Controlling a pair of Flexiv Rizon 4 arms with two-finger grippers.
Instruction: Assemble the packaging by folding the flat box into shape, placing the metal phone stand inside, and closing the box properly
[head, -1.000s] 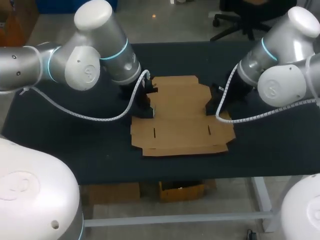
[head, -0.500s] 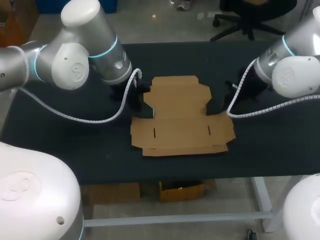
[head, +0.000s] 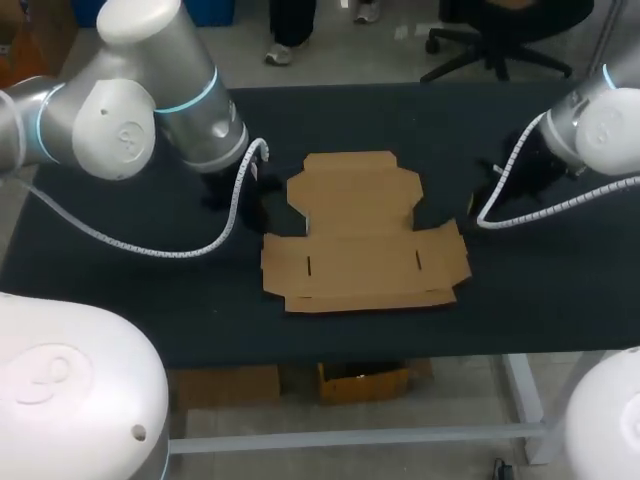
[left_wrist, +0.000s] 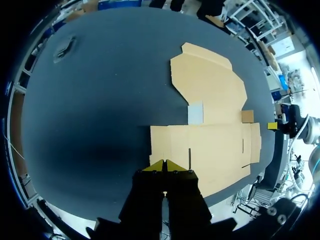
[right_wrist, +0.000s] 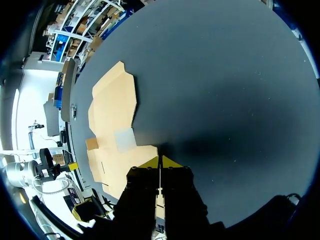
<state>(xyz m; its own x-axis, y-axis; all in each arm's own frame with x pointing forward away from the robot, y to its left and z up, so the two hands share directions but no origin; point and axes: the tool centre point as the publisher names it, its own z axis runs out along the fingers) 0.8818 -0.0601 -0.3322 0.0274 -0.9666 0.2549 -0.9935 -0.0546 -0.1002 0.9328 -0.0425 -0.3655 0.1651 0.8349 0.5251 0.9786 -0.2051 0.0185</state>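
Flat on the dark table (head: 120, 290), near its middle: the box (head: 365, 235), unfolded, flaps spread, two short slits in the panel nearest the robot. Just off the box's left edge, the left tool (left_wrist: 164, 166): yellow tips pressed together, nothing held, raised above the cloth. Off the box's right edge, the right tool (right_wrist: 159, 161): tips likewise closed on nothing, above bare table beside a corner flap.

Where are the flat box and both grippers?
flat box (head: 360, 255): head view, its middle panel.
left gripper (left_wrist: 165, 164): left wrist view, between its yellow tips.
right gripper (right_wrist: 160, 160): right wrist view, between its yellow tips.
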